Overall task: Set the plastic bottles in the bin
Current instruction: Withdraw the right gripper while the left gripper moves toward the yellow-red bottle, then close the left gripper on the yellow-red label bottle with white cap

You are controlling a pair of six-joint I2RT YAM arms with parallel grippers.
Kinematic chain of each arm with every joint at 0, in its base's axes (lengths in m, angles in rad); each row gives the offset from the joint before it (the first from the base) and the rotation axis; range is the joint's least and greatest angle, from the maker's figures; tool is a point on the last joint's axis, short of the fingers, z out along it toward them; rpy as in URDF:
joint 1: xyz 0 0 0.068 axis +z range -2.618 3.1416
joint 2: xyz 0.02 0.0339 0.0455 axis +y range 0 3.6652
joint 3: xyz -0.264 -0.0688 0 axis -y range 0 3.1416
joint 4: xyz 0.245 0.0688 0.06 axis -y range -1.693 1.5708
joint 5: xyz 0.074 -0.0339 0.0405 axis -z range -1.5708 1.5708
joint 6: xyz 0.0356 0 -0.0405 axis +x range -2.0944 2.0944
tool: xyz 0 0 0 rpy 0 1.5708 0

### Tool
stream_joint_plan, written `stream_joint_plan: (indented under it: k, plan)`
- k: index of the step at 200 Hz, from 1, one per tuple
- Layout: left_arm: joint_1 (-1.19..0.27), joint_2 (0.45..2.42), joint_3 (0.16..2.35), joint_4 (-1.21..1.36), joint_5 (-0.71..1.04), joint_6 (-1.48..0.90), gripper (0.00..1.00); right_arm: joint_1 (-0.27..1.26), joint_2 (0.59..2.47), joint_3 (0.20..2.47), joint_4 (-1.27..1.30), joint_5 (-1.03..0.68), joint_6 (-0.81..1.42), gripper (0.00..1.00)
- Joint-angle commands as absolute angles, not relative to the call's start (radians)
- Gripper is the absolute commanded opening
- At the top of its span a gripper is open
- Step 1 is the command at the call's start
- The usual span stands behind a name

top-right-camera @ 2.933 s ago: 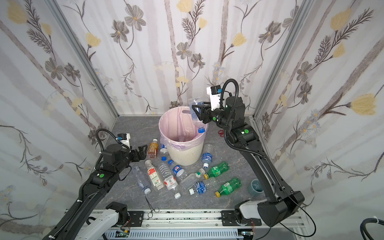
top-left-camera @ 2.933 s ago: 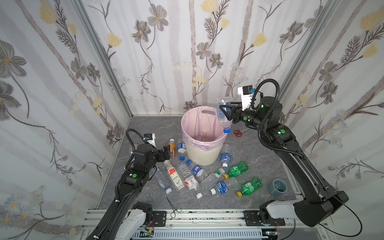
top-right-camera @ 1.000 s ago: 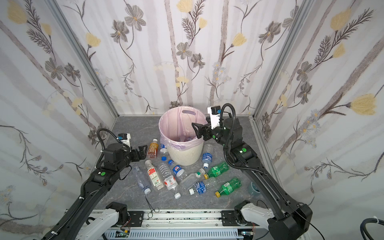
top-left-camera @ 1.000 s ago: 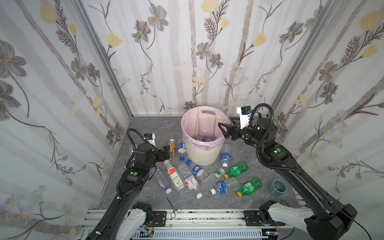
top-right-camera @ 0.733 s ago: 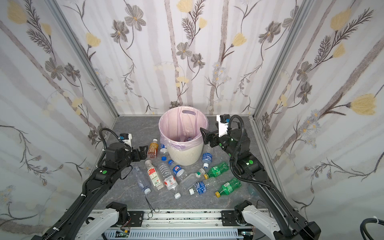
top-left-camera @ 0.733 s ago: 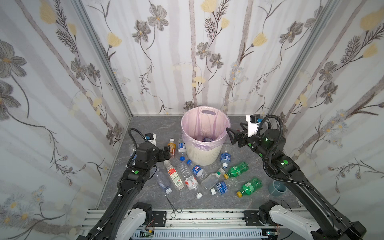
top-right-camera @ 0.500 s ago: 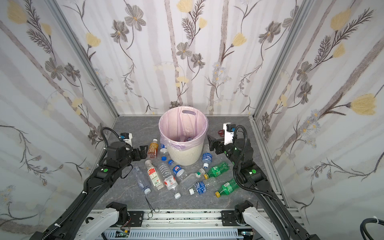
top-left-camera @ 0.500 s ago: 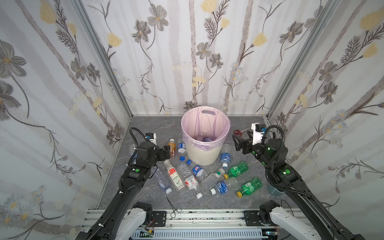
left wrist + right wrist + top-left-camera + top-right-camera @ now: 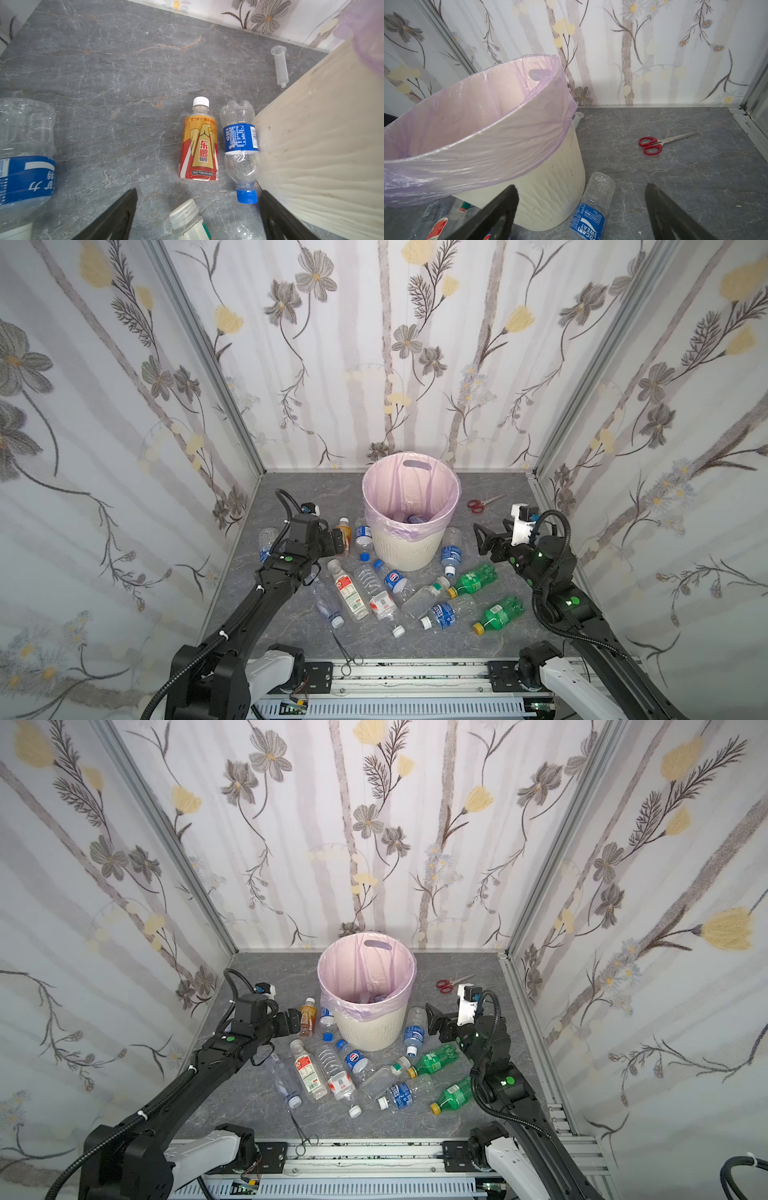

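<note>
The bin [image 9: 409, 553], cream and ribbed with a pink liner, stands mid-floor and holds a blue-labelled bottle [image 9: 415, 518]. Several plastic bottles lie around it: an orange one [image 9: 199, 145] and a blue-labelled one [image 9: 240, 141] on its left, a Pocari Sweat one [image 9: 591, 216] on its right, and two green ones [image 9: 473, 578] [image 9: 498, 614] in front. My left gripper [image 9: 198, 192] is open, low over the floor just short of the orange bottle. The neck of a white-capped bottle [image 9: 184, 214] lies between its fingers, touching neither. My right gripper [image 9: 581, 186] hangs open and empty over the Pocari bottle.
Red-handled scissors [image 9: 652, 145] lie behind the right gripper. Thin forceps [image 9: 347, 649] rest near the front rail. A clear syringe barrel [image 9: 280, 66] lies behind the bin. Walls close in on three sides.
My right arm dropped from above the bin's rim to low beside the bin's right side; the bottle it held earlier is out of its grip. The left arm changed its pose, but its gripper barely moved.
</note>
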State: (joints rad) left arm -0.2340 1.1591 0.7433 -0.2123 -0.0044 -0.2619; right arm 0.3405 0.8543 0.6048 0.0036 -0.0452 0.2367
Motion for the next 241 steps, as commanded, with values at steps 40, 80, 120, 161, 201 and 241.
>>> stream_joint_plan:
  k: [40, 80, 120, 161, 201, 241]
  plan:
    - [-0.235, 1.333, 0.783, -0.100, -0.010, -0.263, 0.87, 0.340, 0.823, 0.566, 0.049, -0.057, 0.279, 0.96]
    - [-0.236, 1.483, 0.849, -0.083, -0.017, -0.227, 0.83, 0.339, 0.798, 0.554, 0.043, -0.063, 0.294, 0.96]
    - [-0.247, 1.599, 0.904, -0.075, -0.008, -0.211, 0.80, 0.340, 0.774, 0.548, 0.029, -0.064, 0.304, 0.96]
    - [-0.257, 1.696, 0.939, -0.071, 0.002, -0.206, 0.75, 0.340, 0.769, 0.546, 0.024, -0.058, 0.305, 0.96]
    - [-0.268, 1.738, 0.944, -0.068, -0.020, -0.207, 0.71, 0.339, 0.765, 0.545, 0.020, -0.055, 0.305, 0.97]
    - [-0.268, 1.768, 0.949, -0.069, -0.041, -0.216, 0.64, 0.339, 0.772, 0.545, 0.020, -0.052, 0.307, 0.97]
